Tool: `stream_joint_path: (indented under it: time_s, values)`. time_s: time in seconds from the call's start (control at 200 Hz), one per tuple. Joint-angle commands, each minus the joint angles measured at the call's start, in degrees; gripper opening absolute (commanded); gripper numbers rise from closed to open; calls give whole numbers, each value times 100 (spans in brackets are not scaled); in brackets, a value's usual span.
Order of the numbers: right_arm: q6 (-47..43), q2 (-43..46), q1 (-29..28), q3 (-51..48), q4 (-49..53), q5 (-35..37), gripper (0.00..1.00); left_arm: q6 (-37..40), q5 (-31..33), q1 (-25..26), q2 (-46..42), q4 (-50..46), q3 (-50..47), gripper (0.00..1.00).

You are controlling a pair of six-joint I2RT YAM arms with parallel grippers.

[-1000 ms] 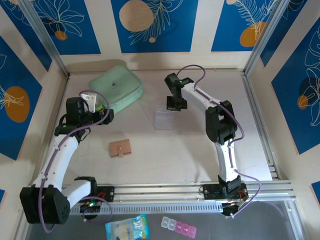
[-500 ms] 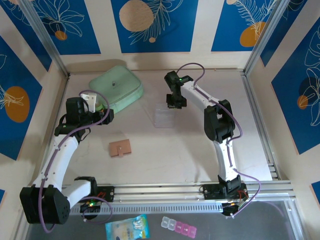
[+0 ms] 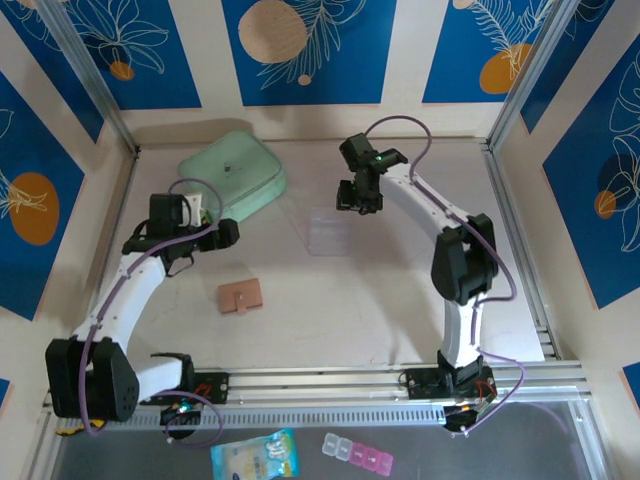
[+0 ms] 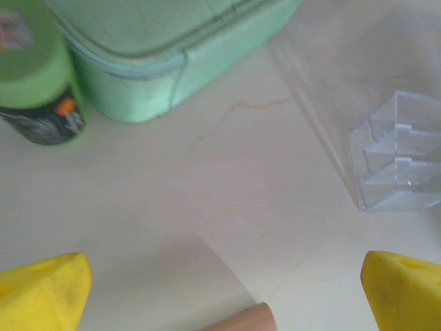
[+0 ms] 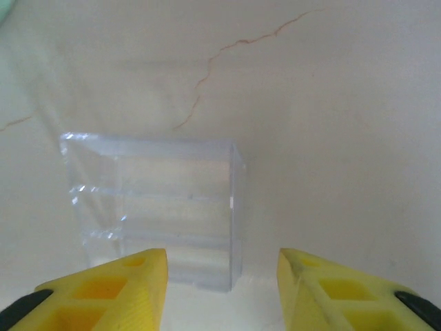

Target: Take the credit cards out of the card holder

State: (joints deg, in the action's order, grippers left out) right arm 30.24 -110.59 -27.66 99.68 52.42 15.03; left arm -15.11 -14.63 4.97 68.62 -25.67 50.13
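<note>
While the card holder (image 3: 241,296) lies folded on the table (image 3: 380,290) near the left claw (image 4: 220,293), spread wide probably to take it, the right claw (image 5: 222,276) hovers part-open and empty over a clear stand (image 5: 155,207).

Case (image 3: 232,172): rear left. Bottle (image 4: 38,83): just beside case. Box (image 3: 328,232): right of case. Wallet (image 3: 241,296): before case, left of box.

A mint-green zip case (image 3: 232,172) lies near a clear plastic box (image 3: 328,232), a green-capped bottle (image 4: 38,83) just beside it.
</note>
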Motion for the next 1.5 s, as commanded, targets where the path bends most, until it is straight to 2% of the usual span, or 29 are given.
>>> stream_joint_path:
  time_s: [0.0,0.16,0.355,0.55,0.7,1.115,1.38,1.496]
  values:
    - [37,657,-214,-674,-470,-356,53,-325,-220,379,318,-67,-91,100]
    - [213,1265,-330,-1465,-826,-525,62,-273,-119,819,979,-57,-107,98]
    - [314,1755,-337,-2187,-1054,-676,63,-224,-21,1064,1556,78,-275,98]
    - [299,2114,-323,-2627,-1177,-637,63,-275,63,1095,1799,49,-500,98]
    - [274,2278,-285,-2818,-1191,-640,63,-468,9,1261,1603,-110,-717,97]
    - [250,2450,-240,-3146,-1384,-735,63,-1661,957,2686,642,-990,-1242,96]
    - [219,2567,-196,-3313,-1452,-771,63,-2264,1521,3721,808,-1579,-935,94]
    - [229,2655,-162,-3408,-1472,-790,63,-2332,1795,3965,1078,-1855,-689,95]
